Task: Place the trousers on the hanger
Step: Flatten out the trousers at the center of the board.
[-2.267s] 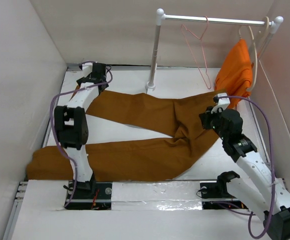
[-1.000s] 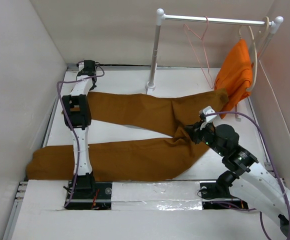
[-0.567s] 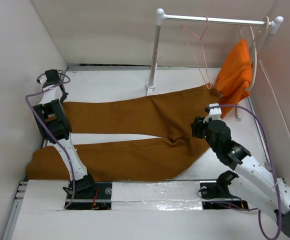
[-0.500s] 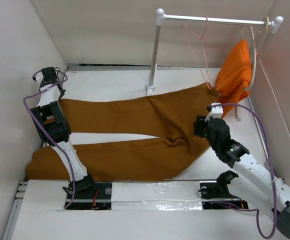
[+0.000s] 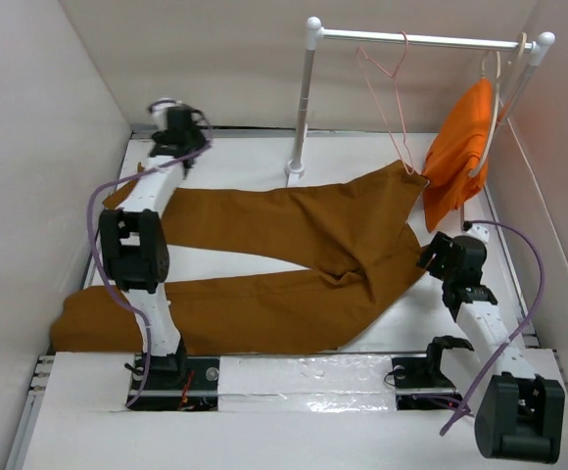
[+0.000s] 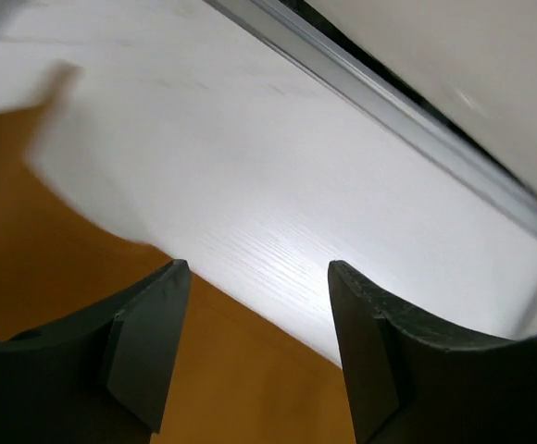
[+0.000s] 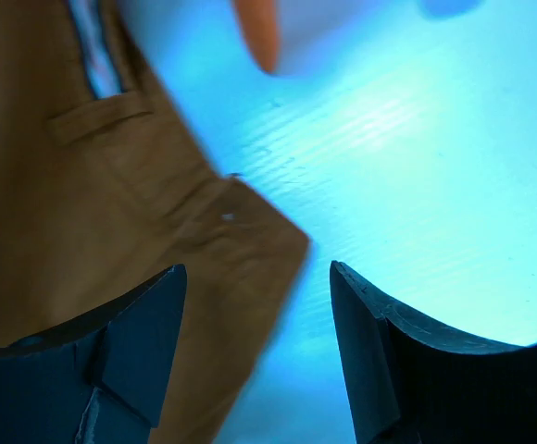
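The ochre-brown trousers (image 5: 294,220) lie flat across the table, with the waist at the right and both legs running left. The thin pink hanger (image 5: 390,93) hangs from the rail above the waist end. At the back left, my left gripper (image 5: 173,117) hovers open over the upper leg's far edge. In the left wrist view the fabric (image 6: 56,277) lies under the left gripper (image 6: 256,268), which grips nothing. My right gripper (image 5: 437,257) is open just right of the waist. The right wrist view shows the waistband corner (image 7: 241,231) below the empty right gripper (image 7: 257,268).
A white clothes rail (image 5: 421,40) on a post (image 5: 302,108) stands at the back. A bright orange garment (image 5: 460,147) hangs on a cream hanger (image 5: 499,88) at the rail's right end. Walls close in on the left, back and right.
Both grippers have opened and let go of the trousers. The left arm rose and shifted a little at the back left. The right arm drew back to the right, off the waist.
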You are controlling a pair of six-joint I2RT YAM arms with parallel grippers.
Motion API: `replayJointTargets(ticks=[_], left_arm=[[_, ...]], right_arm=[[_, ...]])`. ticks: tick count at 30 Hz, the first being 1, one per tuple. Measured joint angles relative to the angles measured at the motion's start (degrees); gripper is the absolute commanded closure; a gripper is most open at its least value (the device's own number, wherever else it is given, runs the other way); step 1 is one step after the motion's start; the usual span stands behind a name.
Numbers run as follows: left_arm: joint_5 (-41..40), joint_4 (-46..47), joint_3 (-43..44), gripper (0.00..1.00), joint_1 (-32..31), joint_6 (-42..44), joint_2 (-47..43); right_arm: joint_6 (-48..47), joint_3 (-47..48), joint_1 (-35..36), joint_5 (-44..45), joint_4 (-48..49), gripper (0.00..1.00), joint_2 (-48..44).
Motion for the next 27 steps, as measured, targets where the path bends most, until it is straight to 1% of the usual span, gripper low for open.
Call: replayJointTargets(ticks=[3, 6, 8, 11, 12, 13, 14, 15, 17, 18, 19, 21, 23, 25, 27], left_arm=[[-2.4, 0.7, -1.0, 0.4, -11.0, 0.3, -0.1], [-2.2, 2.2, -3.8, 0.39, -19.9, -1.4, -1.7], [-1.0, 2.5, -6.5, 0.39, -22.4, -3.6, -3.7], [-0.9, 5.4, -13.8, 0.38, -24.0, -5.8, -9.0], [-1.1, 6.2, -16.0, 0.38, -24.7, -6.2, -10.7], [-1.3, 7.6, -18.8, 0.38, -26.1, -6.5, -12.7], [-1.4, 8.7, -21.0, 0.33, -28.1, -6.6, -14.3], [-1.3, 10.1, -23.0, 0.25, -30.7, -6.7, -15.5], [-0.5, 12.3, -26.1, 0.21, -35.9, -6.8, -16.9], [-0.2, 13.4, -27.7, 0.21, -39.8, -6.6, -17.3], [-0.3, 13.8, -28.7, 0.21, -43.3, -6.3, -17.3], [-1.1, 13.8, -30.2, 0.22, -50.2, -5.4, -17.3], [-3.8, 13.9, -31.1, 0.23, -56.8, -4.3, -17.5], [-5.6, 13.9, -31.3, 0.26, -62.6, -3.4, -18.1], [-6.8, 15.1, -31.6, 0.28, -67.9, -2.1, -19.5]], right_arm=[[0.5, -2.1, -5.2, -5.6, 2.3, 0.3, 1.1], [0.8, -3.0, -6.8, -9.4, 3.7, 0.3, 2.4], [1.1, -3.3, -7.3, -11.2, 4.9, 0.3, 3.1], [1.7, -3.5, -7.9, -14.4, 7.8, 0.39, 5.5], [2.0, -3.5, -8.0, -15.5, 9.0, 0.45, 6.7], [2.2, -3.5, -8.2, -16.7, 10.3, 0.7, 8.3], [2.0, -3.5, -8.2, -17.7, 11.0, 0.78, 9.6], [2.3, -3.5, -8.3, -18.4, 11.6, 0.9, 10.6], [2.4, -3.5, -8.8, -19.5, 11.6, 0.96, 10.6], [2.4, -3.6, -8.9, -19.8, 11.0, 0.96, 9.0], [2.3, -3.8, -8.8, -19.8, 9.9, 0.99, 6.2], [2.1, -3.9, -8.1, -19.6, 6.6, 1.0, -2.1], [1.8, -3.5, -6.6, -19.4, 2.0, 1.0, -12.3], [1.4, -2.1, -5.0, -19.2, -3.5, 1.0, -21.2], [0.9, 0.6, -3.4, -18.8, -9.0, 1.0, -28.2]])
